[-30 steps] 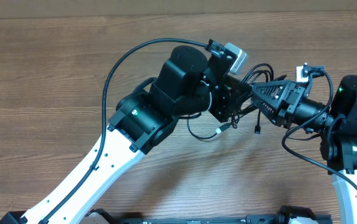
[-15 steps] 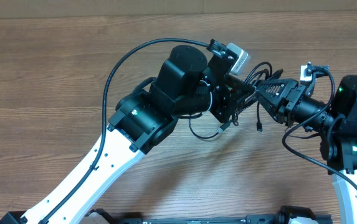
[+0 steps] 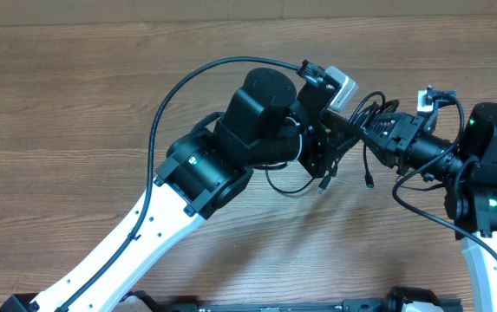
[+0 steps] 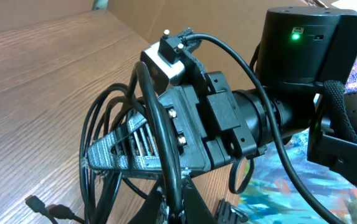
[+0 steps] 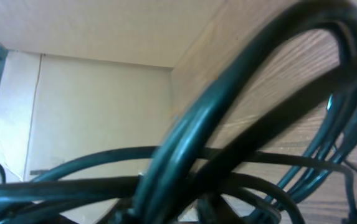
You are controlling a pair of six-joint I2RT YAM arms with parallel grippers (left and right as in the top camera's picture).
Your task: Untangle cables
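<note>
The left gripper [image 3: 342, 134] is fully closed on the cables [image 5: 184, 134]. Facing it, the right gripper [image 3: 368, 132] reaches into their loops. How far it is open, I cannot tell.

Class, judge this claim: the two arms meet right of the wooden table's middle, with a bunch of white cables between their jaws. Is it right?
No. The cables are black, not white, as the overhead view shows. The rest holds: the left arm and right arm meet right of the middle of the wooden table, the bunch between their jaws.

Overhead downward, wrists close on cables [image 5: 184, 140]
</note>
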